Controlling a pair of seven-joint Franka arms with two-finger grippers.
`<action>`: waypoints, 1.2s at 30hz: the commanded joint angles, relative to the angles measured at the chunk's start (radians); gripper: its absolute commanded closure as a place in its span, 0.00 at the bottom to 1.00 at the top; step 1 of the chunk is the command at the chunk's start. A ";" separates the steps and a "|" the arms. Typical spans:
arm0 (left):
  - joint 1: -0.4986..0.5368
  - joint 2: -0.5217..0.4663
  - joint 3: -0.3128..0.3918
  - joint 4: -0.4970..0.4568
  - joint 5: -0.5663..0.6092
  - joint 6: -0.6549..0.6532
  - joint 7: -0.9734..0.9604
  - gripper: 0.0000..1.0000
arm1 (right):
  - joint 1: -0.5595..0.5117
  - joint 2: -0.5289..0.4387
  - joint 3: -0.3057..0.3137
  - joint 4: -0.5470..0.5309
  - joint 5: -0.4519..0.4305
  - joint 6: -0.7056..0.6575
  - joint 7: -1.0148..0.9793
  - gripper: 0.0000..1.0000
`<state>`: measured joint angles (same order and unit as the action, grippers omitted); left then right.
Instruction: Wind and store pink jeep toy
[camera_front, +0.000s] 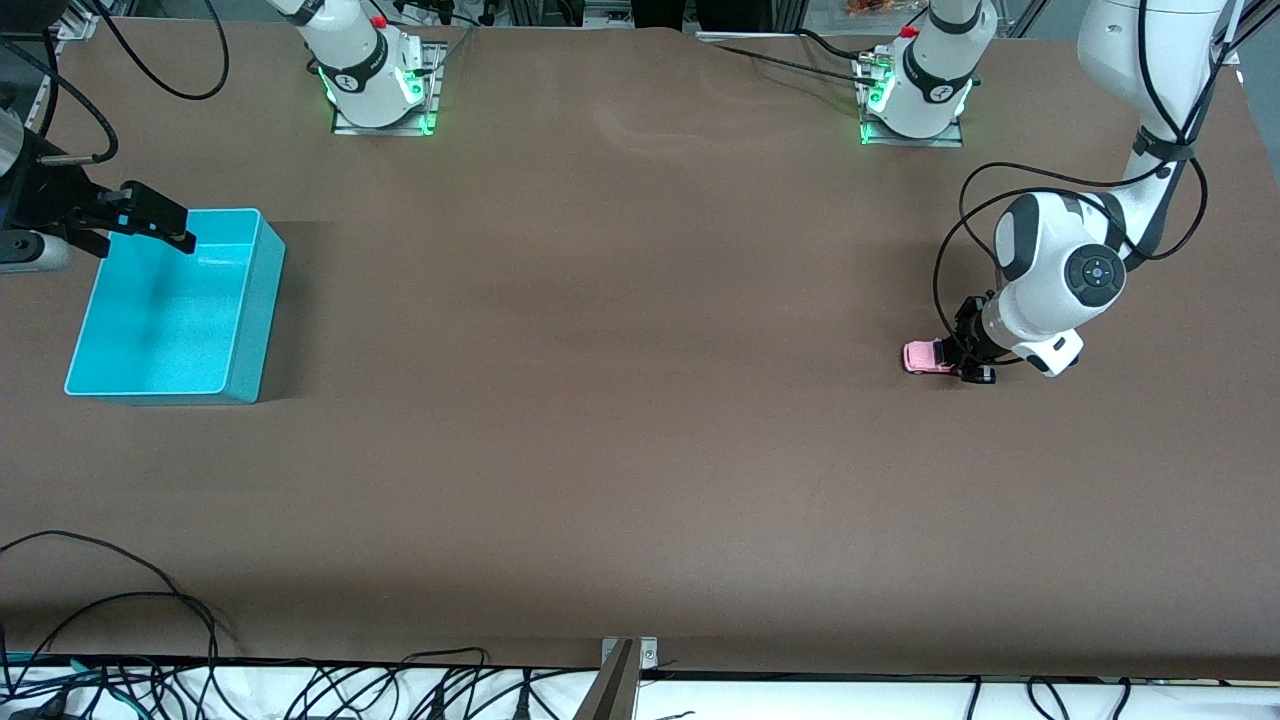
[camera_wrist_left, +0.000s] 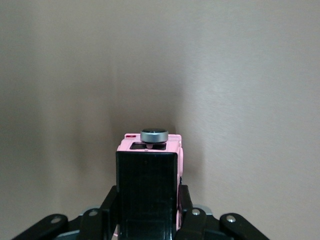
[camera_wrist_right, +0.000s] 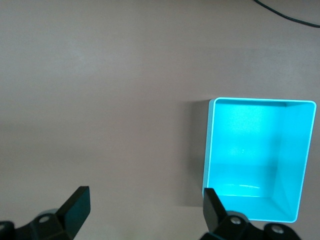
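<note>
Gripping the pink jeep toy (camera_front: 925, 357) above the tabletop (camera_front: 620, 400) toward its own end, the left hand (camera_front: 968, 352) has only secured it; winding and storing remain. The right hand (camera_front: 150, 222) waits open over the empty turquoise bin (camera_front: 250, 330).

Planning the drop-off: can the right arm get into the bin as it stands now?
Probably yes. The right gripper hangs open over the bin's rim, and the bin shows nothing inside. The left gripper is shut on the jeep at its own end.
</note>
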<state>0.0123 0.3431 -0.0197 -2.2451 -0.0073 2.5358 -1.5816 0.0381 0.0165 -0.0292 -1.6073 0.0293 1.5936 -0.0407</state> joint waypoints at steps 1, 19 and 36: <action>-0.026 -0.052 -0.011 0.036 0.030 -0.040 -0.075 0.91 | -0.003 -0.006 0.002 -0.003 0.009 0.005 -0.002 0.00; -0.195 -0.003 -0.019 0.056 0.027 -0.052 -0.256 0.91 | -0.003 -0.006 0.002 -0.003 0.009 0.003 -0.004 0.00; -0.227 0.074 -0.019 0.078 0.027 -0.025 -0.282 0.91 | -0.003 -0.006 0.002 -0.003 0.009 0.005 -0.004 0.00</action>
<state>-0.2112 0.3871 -0.0428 -2.1911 -0.0073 2.5008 -1.8384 0.0382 0.0166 -0.0292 -1.6074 0.0293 1.5936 -0.0407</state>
